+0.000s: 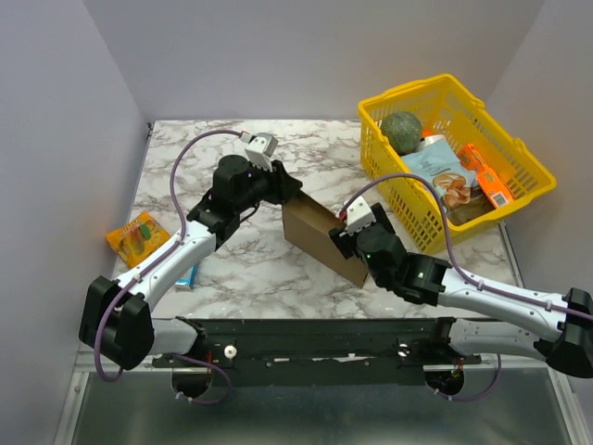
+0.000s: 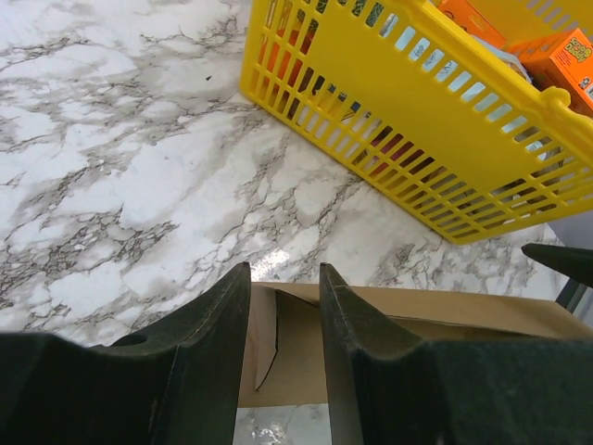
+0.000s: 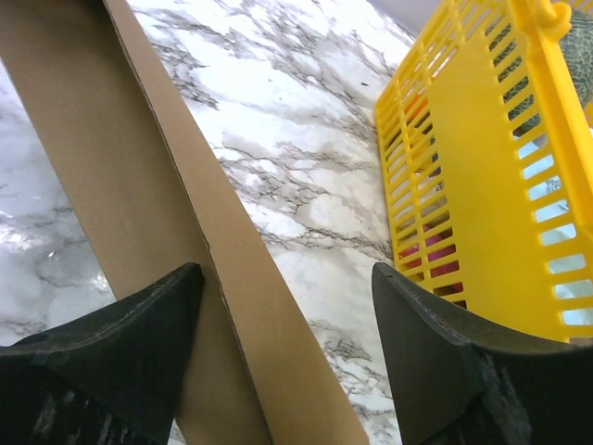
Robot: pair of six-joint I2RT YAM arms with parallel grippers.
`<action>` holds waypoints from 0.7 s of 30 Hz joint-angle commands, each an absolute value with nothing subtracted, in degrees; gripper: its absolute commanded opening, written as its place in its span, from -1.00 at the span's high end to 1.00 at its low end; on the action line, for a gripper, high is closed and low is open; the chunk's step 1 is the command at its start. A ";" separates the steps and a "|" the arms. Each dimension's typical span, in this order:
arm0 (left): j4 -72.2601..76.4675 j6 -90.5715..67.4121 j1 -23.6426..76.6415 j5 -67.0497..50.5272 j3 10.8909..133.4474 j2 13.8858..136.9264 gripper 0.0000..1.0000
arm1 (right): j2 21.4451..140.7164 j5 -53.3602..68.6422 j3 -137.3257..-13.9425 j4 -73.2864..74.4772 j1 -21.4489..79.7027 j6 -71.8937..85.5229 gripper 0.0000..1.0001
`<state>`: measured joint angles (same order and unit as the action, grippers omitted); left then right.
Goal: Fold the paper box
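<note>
left gripper (image 2: 284,269): my fingers stand partly apart at the far left end of the plain brown cardboard paper box (image 1: 320,236); I cannot tell whether they pinch it.
paper box: upright on the white marbled table (image 1: 241,269), between my two grippers.
right gripper (image 3: 287,269): spread wide, with the box's wall edge between the fingers.
yellow plastic basket (image 1: 389,185): just right of the box.
</note>
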<state>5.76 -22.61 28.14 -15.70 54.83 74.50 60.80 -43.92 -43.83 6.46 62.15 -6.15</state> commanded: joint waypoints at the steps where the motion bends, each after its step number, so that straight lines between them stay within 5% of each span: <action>1: -6.07 -18.46 27.77 -10.73 50.63 76.11 0.16 | 57.67 -34.74 -44.82 17.30 62.58 -1.85 -0.70; 15: -4.92 -18.90 28.39 -9.76 48.78 76.11 0.23 | 43.33 -26.72 -47.63 22.49 62.58 16.69 -0.61; 21: -4.31 -19.42 28.92 -9.41 48.25 75.76 0.24 | 44.21 -25.32 -48.08 26.36 62.58 19.15 -0.15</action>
<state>8.88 -22.09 28.73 -13.21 52.47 73.38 43.72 -27.66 -46.68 21.23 62.19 14.94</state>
